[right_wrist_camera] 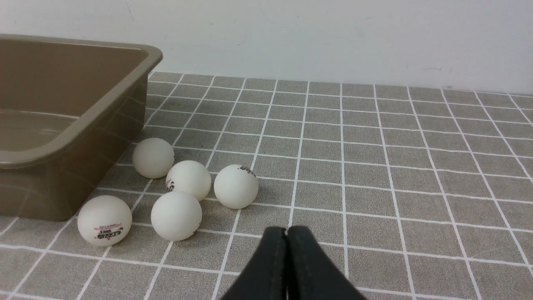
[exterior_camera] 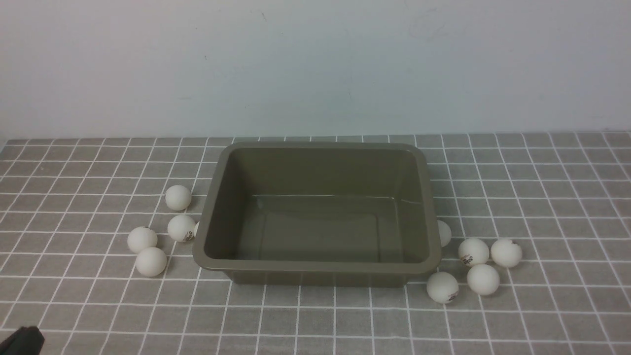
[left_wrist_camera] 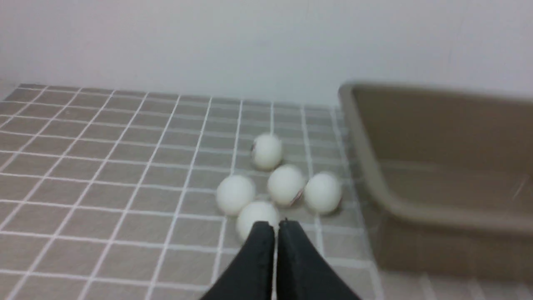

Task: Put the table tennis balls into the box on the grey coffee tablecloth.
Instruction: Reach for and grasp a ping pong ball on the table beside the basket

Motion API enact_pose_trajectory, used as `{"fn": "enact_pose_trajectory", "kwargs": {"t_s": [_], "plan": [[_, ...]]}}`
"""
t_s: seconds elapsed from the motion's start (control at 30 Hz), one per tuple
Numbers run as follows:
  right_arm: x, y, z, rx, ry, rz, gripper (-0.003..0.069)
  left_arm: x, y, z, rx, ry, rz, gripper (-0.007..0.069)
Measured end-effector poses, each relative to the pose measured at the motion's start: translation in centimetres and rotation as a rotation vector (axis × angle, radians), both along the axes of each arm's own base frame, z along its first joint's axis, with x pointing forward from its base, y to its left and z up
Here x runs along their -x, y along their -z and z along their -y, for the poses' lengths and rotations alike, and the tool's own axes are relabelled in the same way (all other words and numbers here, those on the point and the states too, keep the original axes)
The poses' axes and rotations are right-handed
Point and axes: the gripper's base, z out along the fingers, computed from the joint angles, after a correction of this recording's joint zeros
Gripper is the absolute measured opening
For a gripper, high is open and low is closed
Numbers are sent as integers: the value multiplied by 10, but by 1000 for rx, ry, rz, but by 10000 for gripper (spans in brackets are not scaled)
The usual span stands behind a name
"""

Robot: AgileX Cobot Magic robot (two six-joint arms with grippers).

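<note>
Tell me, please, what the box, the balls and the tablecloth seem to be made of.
Box: probably moulded plastic, olive-brown; the inside is glossy, with a pale reflection on the floor. Balls: likely thin plastic, matte white, no glare; some bear a small printed logo. Tablecloth: seems fabric, grey-brown, dull, with thin white grid lines.

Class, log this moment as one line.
box empty | five balls on its left, five on its right, all on tablecloth | left claw shut | right claw shut

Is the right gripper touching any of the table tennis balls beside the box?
Apart. The right wrist view shows the shut right gripper with bare tablecloth between its tips and the nearest table tennis ball.
</note>
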Motion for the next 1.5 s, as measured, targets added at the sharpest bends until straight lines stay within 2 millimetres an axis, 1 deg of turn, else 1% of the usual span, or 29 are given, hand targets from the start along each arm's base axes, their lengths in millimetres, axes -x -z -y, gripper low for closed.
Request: {"fn": "enact_pose_trajectory", "kwargs": {"t_s": [0.07,0.1,0.17,0.2,0.27,0.3,0.37,0.4,0.47,0.5,0.57,0.63,0.7,0.73,0.77,0.8,0.83,0.87,0.9,0.93,0.97,1.1,1.13,1.17,1.2,1.27,1.33,1.43,1.5], "plan": [[0,-1,-1,-51,-1,10,-13,0,-3,0,46,-5,24,-5],[-1,-5,-4,-247,-1,66,-13,-1,-9,-1,183,-20,82,-5],[-2,-9,-4,-334,1,97,-13,-1,-11,-1,219,-26,104,-5],[-2,-16,-4,-493,5,155,-13,-1,-15,-3,263,-39,143,-5],[-2,-23,-3,-676,14,229,-13,0,-25,-8,338,-77,254,-5],[-2,-26,-2,-708,16,256,-13,2,-32,-12,368,-109,344,-5],[-1,-29,0,-741,20,295,-13,4,-40,-16,395,-139,428,-5],[-1,-32,1,-759,24,331,-13,7,-51,-18,410,-143,478,-5],[0,-35,3,-771,27,363,-13,9,-64,-16,409,-124,475,-5],[0,-38,4,-777,29,396,-13,9,-75,-13,391,-99,447,-5],[2,-46,3,-774,15,402,-13,0,-93,-3,308,-26,270,-5],[3,-62,-1,-728,-12,351,-13,-15,-104,7,215,57,34,-5],[2,-80,-4,-660,-28,281,-13,-28,-110,14,159,115,-145,-5],[-1,-92,-7,-613,-33,219,-13,-40,-109,18,126,152,-280,-5],[-3,-96,-8,-593,-34,190,-13,-47,-105,20,106,172,-364,-5],[-10,-109,-10,-515,-36,80,-13,-61,-104,23,61,210,-495,-5],[-17,-122,-13,-441,-41,-13,-13,-77,-97,25,22,245,-636,-5],[-23,-124,-14,-392,-43,-97,-13,-84,-94,26,3,257,-683,-5],[-32,-135,-16,-322,-55,-193,-13,-100,-86,26,-35,273,-773,-5],[-32,-135,-16,-322,-55,-193,-13,-100,-86,26,-39,276,-775,-5],[-48,-144,-19,-227,-77,-365,-13,-122,-75,25,-77,283,-874,-5],[-73,-147,-23,-115,-130,-594,-13,-161,-61,24,-129,280,-980,-5],[-73,-148,-23,-115,-131,-591,-13,-162,-60,23,-132,280,-984,-5],[-79,-146,-25,-101,-149,-632,-13,-180,-55,23,-152,274,-1014,-5],[-80,-145,-25,-102,-155,-640,-13,-189,-52,22,-160,267,-1023,-5],[-81,-145,-26,-103,-159,-642,-13,-196,-49,22,-167,262,-1034,-5],[-81,-145,-26,-102,-164,-641,-13,-209,-44,20,-192,246,-1044,-1],[-81,-145,-26,-101,-165,-640,-13,-226,-36,17,-220,209,-1044,48],[-81,-145,-26,-101,-165,-640,-13,-235,-29,15,-218,181,-1031,114]]}}
